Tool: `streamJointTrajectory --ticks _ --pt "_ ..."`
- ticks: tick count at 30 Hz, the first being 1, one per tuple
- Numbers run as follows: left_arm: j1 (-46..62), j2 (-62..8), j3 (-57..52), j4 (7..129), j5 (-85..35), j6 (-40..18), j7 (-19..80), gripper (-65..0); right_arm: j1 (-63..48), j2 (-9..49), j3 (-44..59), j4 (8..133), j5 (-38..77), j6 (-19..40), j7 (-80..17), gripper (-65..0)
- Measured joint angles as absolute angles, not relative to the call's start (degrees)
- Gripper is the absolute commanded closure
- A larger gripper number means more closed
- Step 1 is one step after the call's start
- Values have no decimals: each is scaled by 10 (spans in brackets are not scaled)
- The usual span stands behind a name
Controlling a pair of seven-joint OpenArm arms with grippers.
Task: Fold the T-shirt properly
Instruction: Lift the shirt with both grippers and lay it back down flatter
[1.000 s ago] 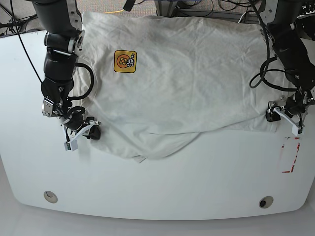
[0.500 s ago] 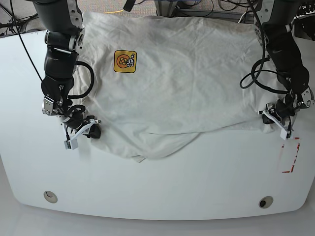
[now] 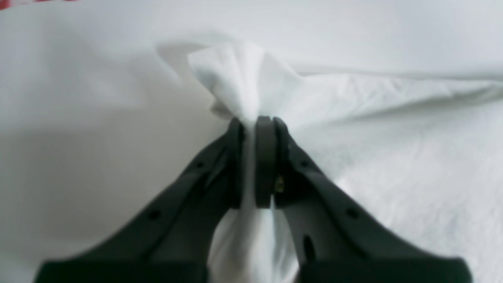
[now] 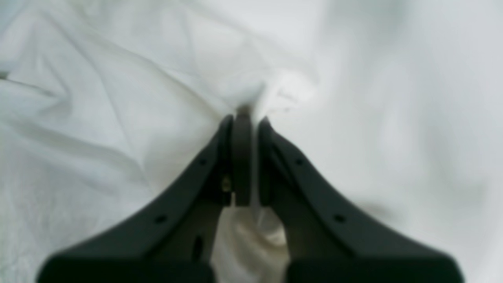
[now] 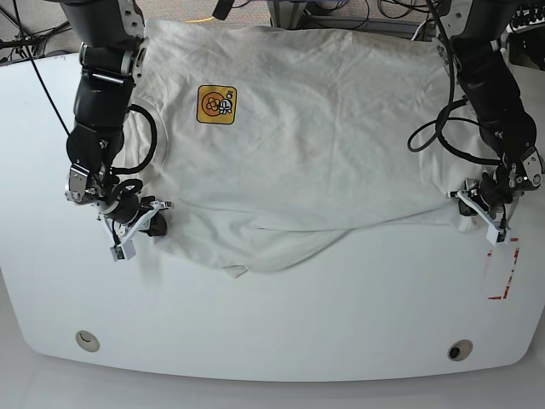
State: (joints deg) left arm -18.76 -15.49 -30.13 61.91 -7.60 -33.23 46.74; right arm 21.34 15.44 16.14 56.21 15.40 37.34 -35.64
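Observation:
The white T-shirt lies spread on the white table, its yellow-orange square logo facing up at the upper left. Its front hem is rumpled and partly folded under. My left gripper is at the shirt's right edge, shut on a pinch of white cloth; the left wrist view shows its jaws closed on the fabric. My right gripper is at the shirt's left edge, its jaws closed on a thin fold of cloth. The big circular graphic is hidden.
Red tape marks lie on the table right of the left gripper. Two round holes sit near the table's front edge. Cables hang by both arms. The shirt's far edge reaches the table's back edge.
The right gripper moved slightly up, the left one inward. The rumpled front hem has drawn back and flattened a little.

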Motion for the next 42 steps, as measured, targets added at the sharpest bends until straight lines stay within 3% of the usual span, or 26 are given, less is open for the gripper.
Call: streamJointTrajectory --ticks 11,27,37,42 --pt "-207 -135 -317 787 -74 -335 548 0 251 156 160 664 153 375 -443 0" --pt "-359 -137 -314 986 -142 -336 648 0 461 201 156 679 168 402 -569 0" --pt "-550 -171 -280 988 -157 -339 678 0 677 230 155 679 185 406 -644 0" --pt "-580 -175 -265 980 -155 -338 675 0 733 241 107 687 183 405 -675 0"
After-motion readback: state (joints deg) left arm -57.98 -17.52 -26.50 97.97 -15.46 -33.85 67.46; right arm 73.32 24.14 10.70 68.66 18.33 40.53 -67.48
